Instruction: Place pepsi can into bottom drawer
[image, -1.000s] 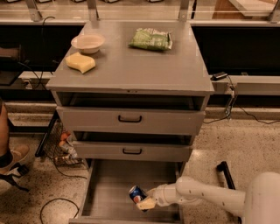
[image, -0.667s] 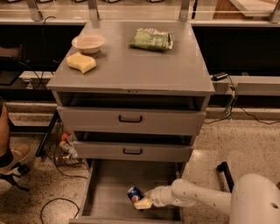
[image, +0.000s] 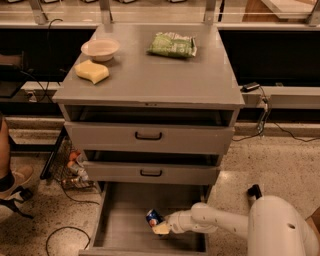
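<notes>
- Our end effector (image: 161, 228) is down inside the open bottom drawer (image: 122, 227), reaching in from the right, and it's letting go of the can (image: 154, 217).
- The can is tilted, roughly mid-drawer, a bit toward the front.
- Up on the surface (image: 150, 85) we've got a bowl (image: 100, 49) and a sponge (image: 92, 71) by the back-left corner.
- There's a chip bag (image: 171, 45) near the back edge, right of the middle.

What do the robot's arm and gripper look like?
The arm is smooth, glossy white, built of rounded tubular segments widening into a bulky white shell. The gripper, inside the wide grey metal bottom drawer, is white with a pale yellowish tip.
</notes>
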